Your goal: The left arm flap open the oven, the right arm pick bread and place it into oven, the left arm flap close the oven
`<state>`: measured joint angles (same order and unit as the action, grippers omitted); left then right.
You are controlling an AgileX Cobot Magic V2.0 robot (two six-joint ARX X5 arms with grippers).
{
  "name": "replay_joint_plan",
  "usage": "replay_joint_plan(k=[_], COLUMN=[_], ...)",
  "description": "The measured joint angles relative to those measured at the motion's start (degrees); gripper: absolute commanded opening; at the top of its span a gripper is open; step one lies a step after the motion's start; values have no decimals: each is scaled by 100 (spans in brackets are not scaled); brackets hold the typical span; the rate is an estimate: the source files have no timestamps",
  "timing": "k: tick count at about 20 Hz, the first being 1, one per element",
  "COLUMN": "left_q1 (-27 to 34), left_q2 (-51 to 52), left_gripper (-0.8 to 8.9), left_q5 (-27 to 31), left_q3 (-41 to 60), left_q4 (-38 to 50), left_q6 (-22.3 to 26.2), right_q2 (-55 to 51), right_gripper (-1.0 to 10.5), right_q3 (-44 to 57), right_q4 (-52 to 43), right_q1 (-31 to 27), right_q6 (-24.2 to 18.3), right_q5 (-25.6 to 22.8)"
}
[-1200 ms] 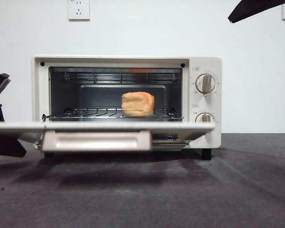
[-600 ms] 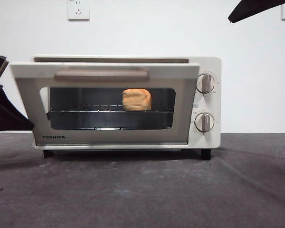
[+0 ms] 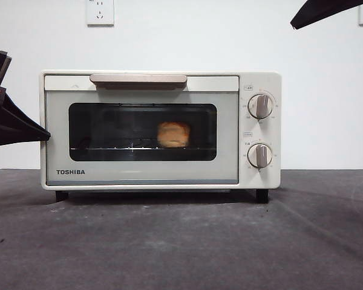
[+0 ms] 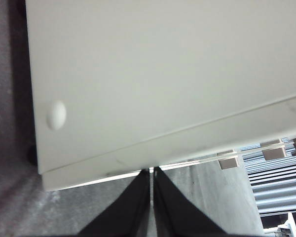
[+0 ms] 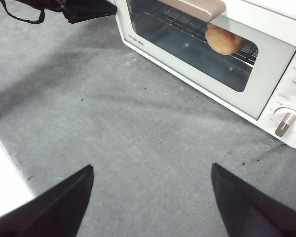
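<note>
Within the last second the door of the oven point(image 3: 160, 130) has been swung from lying flat open, through a half-raised tilt, to fully shut against the cream body, with the beige handle point(image 3: 138, 79) now at the 12 o'clock edge of the door. The bread point(image 3: 173, 134) is seen through the dark glass, resting on the wire rack a little to the 3 o'clock side of the window's centre.

The left hand point(image 3: 42, 136) is held at the oven's 9 o'clock side, its tip just beside the front corner; in the left wrist view its two jaws are pressed together with nothing between them. The right hand point(image 5: 150, 197) is held well back above the grey worktop point(image 3: 181, 241), its jaws spread wide and empty.

With the bread inside and the door shut, the last step of the task is judged to be done; only withdrawal of the left arm appears to remain.
</note>
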<state>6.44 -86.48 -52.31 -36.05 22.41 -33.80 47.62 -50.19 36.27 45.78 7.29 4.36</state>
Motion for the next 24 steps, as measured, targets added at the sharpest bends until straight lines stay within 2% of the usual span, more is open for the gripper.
replay_joint_plan(k=[4,11,19,24], left_q1=[-83,-278,-658,-966], left_q2=[289,1449,2988,3790], left_gripper=[16,16,16,16], left_q5=[68,522,1209,2085], left_q3=[0,0,-354,-892], left_q4=[-142,-671,-2459,-3884], left_q6=[2,131,802,1484], right_q2=[0,0,0,0], right_gripper=[378,379,379,378], right_q3=[0,0,0,0], right_q4=[-4,-11,-315,-420], right_q1=[0,0,-2,-2], right_q6=[0,0,0,0], right_q5=[-7,-57,-136,-136])
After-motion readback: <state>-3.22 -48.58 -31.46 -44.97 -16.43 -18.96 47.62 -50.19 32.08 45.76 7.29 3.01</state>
